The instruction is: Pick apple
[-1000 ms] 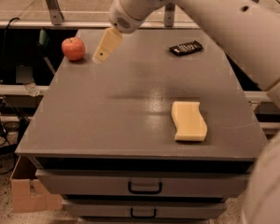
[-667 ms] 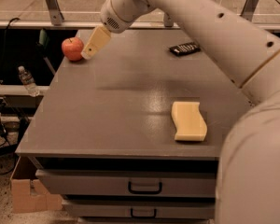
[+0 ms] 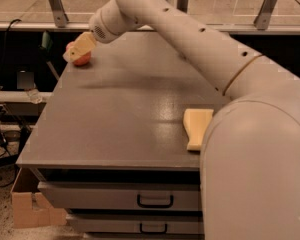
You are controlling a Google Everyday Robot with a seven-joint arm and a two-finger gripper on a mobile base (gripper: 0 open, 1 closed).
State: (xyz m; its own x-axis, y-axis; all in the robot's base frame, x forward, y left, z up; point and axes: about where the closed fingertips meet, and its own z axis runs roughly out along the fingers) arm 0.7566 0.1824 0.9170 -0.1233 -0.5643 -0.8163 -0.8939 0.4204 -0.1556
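Observation:
The apple is small, round and red-orange. It sits at the far left corner of the grey table. My gripper has pale yellow fingers. It hangs right over the apple and covers its upper part. My long white arm reaches across the table from the right front to that corner.
A pale yellow sponge lies at the right front of the table, partly behind my arm. Drawers with black handles are below the table's front edge. A cardboard box stands on the floor at the lower left.
My gripper has moved left and down to the apple and now overlaps it. The arm has swung across and hides the small black object at the far right of the table.

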